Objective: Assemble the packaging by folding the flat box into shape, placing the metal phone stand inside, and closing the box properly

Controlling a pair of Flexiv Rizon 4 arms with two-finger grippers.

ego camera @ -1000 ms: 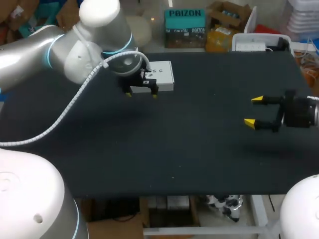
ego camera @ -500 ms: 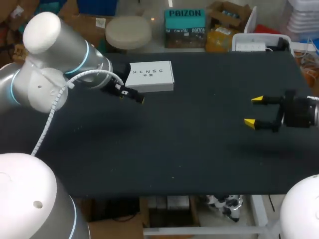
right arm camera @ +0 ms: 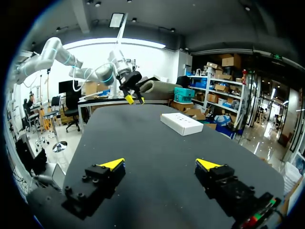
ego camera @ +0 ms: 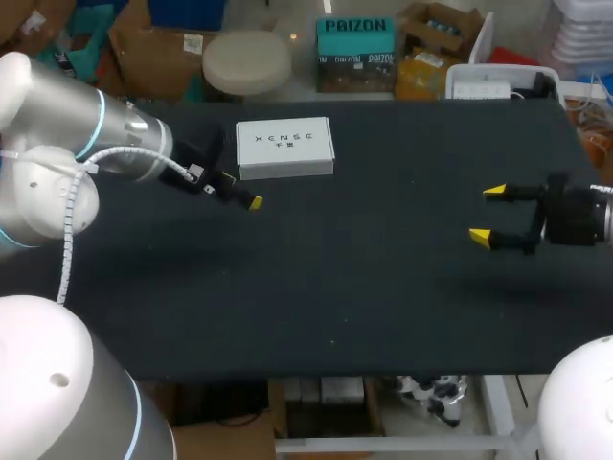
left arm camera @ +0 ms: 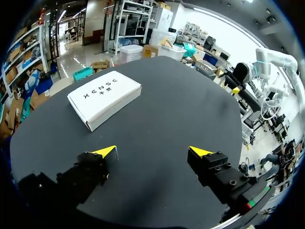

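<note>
One black surface. One white box, rectangular, dark lettering on top, lying flat and closed toward the far edge of the surface, left of middle. Same box ahead of the left fingers in the left wrist view. Same box well ahead in the right wrist view. Two tools, each with two yellow tips. Left tool: near the box's near left corner, apart from it. Left tool in its own view: fingers spread wide, gripping nothing. Right tool: at the right side of the surface, well apart from the box. Right tool in its own view: fingers spread wide, gripping nothing.
</note>
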